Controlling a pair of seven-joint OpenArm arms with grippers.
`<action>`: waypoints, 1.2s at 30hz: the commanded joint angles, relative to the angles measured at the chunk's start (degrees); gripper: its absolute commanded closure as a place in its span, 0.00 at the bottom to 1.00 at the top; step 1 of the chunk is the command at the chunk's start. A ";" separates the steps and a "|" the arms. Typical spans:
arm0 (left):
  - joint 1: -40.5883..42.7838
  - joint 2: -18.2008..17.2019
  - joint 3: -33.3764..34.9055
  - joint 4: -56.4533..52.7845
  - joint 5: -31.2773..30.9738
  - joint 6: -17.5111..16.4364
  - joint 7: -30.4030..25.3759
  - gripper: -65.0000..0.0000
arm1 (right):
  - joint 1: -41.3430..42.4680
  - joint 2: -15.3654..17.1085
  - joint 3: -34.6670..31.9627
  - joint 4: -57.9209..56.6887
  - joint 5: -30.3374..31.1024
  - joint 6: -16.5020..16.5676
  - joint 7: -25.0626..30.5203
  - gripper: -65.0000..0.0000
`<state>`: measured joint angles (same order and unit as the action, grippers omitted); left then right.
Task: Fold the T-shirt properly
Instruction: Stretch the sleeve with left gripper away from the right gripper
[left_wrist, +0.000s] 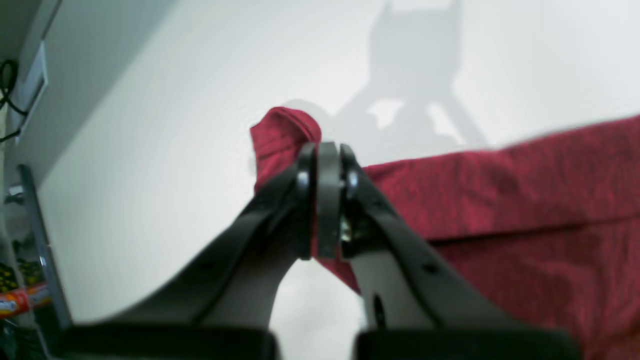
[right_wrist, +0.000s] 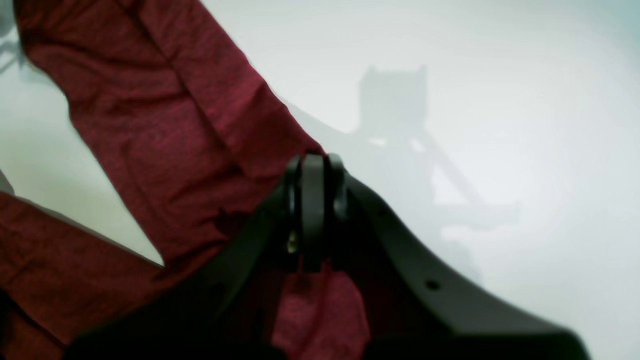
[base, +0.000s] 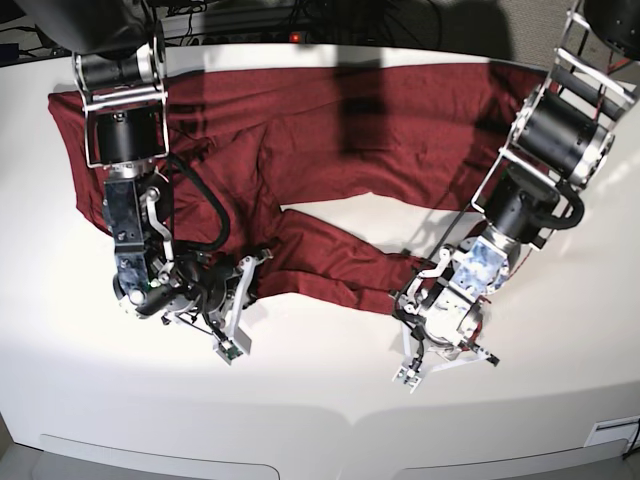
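Nearest the camera, the left claw (left_wrist: 327, 200) is clamped on a sleeve cuff of the maroon T-shirt (base: 330, 130), which sprawls across the white tabletop (base: 320, 400) toward 12 o'clock. At 9 o'clock the right claw (right_wrist: 314, 210) pinches another fold. Thin fabric could slip free if both arms pull unevenly.

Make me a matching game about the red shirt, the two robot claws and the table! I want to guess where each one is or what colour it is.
Things:
1. T-shirt
2. left claw
3. right claw
4. table

Descriptions:
A. white, bare along the front edge
B. dark red, spread across the back of the table
C. pinched shut on the sleeve end, on the base view's right
D. pinched shut on red cloth, on the base view's left

Pairs: 1-B, 2-C, 3-D, 4-A
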<state>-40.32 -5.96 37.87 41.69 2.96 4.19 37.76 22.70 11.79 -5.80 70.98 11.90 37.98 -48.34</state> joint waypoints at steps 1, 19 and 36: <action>-2.34 -1.01 -0.33 1.49 0.70 0.57 -0.15 1.00 | 1.75 0.44 0.22 1.09 0.28 0.13 0.92 1.00; -2.21 -15.17 -0.33 15.30 -4.92 0.57 8.20 1.00 | -2.67 2.27 0.22 12.50 0.33 0.15 -3.56 1.00; 7.45 -21.44 -0.35 29.79 -1.51 0.63 11.72 1.00 | -8.81 5.53 6.86 19.61 2.25 0.17 -4.11 1.00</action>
<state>-31.24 -26.74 37.98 70.76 0.51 4.14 49.87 12.62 16.80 0.71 89.38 13.61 38.15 -53.34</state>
